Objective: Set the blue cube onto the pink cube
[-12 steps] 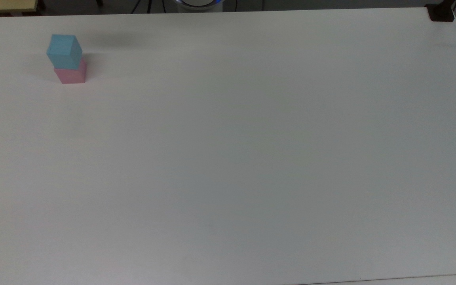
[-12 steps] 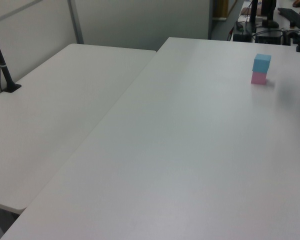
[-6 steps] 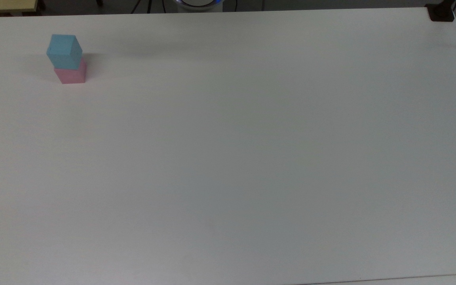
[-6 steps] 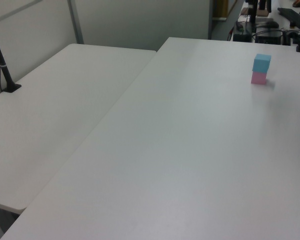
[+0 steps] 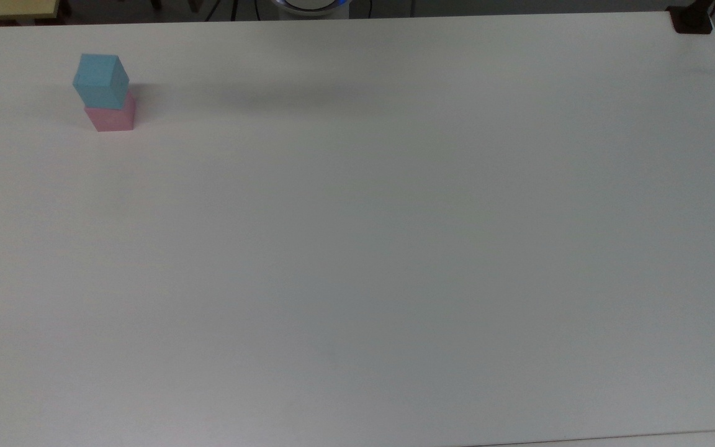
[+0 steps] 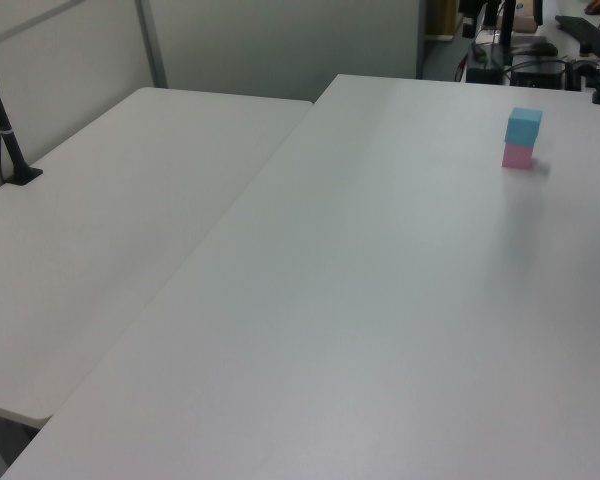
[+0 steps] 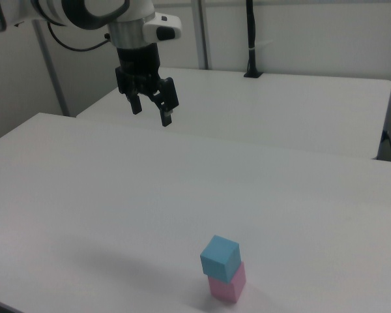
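Two white tables [image 6: 310,300] (pale wall [image 6: 280,45] behind).

Two cubes: one blue cube [image 5: 101,79] and one pink cube [image 5: 111,117], the blue stacked on the pink. Two white surfaces: the surface [image 5: 395,248] carrying the cubes and a second surface [image 6: 110,230] beside it. One tool [image 7: 150,109], two fingers apart.
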